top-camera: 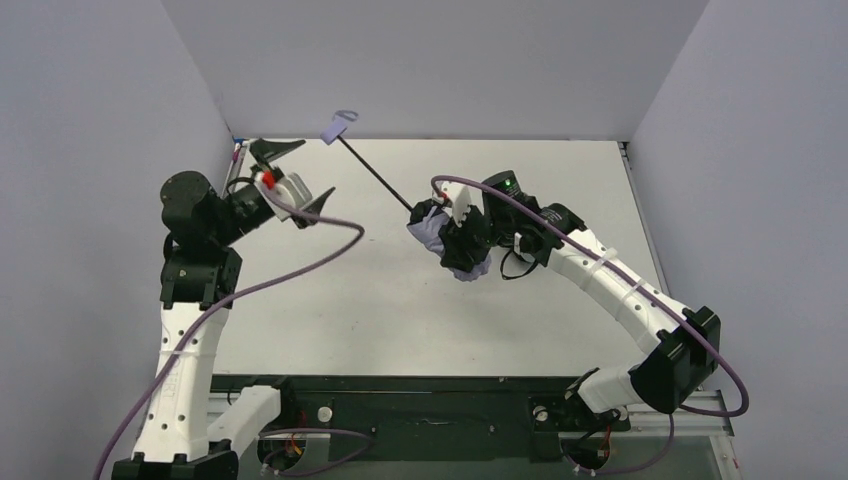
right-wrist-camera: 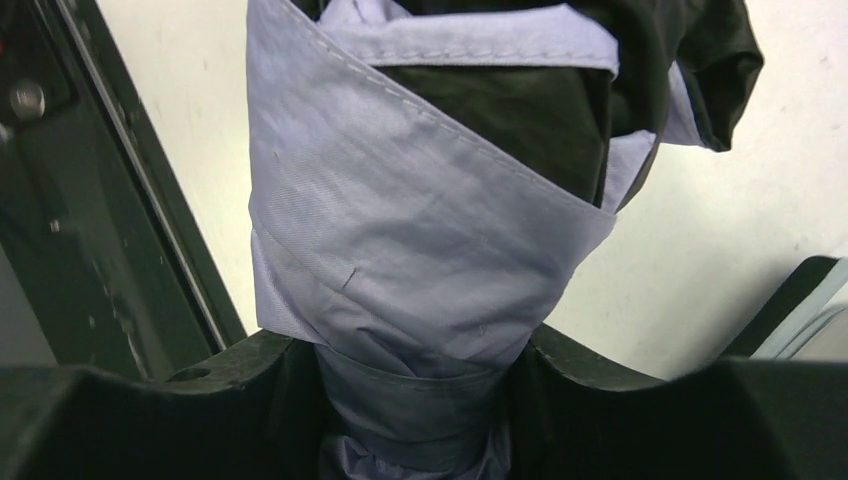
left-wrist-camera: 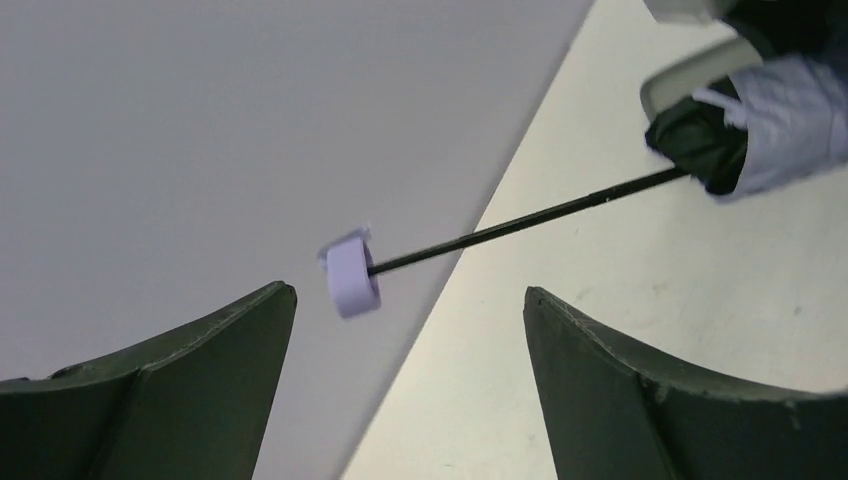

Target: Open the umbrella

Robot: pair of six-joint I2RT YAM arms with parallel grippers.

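Top external view puts the left gripper [top-camera: 314,168] at nine o'clock, jaws spread wide and empty, with the umbrella [top-camera: 425,236] reaching from its knob handle [top-camera: 333,131], just beyond those jaws toward one o'clock, down the black shaft [top-camera: 378,180] to the bundled canopy [right-wrist-camera: 400,250] clenched in the right gripper [top-camera: 462,245] near centre.
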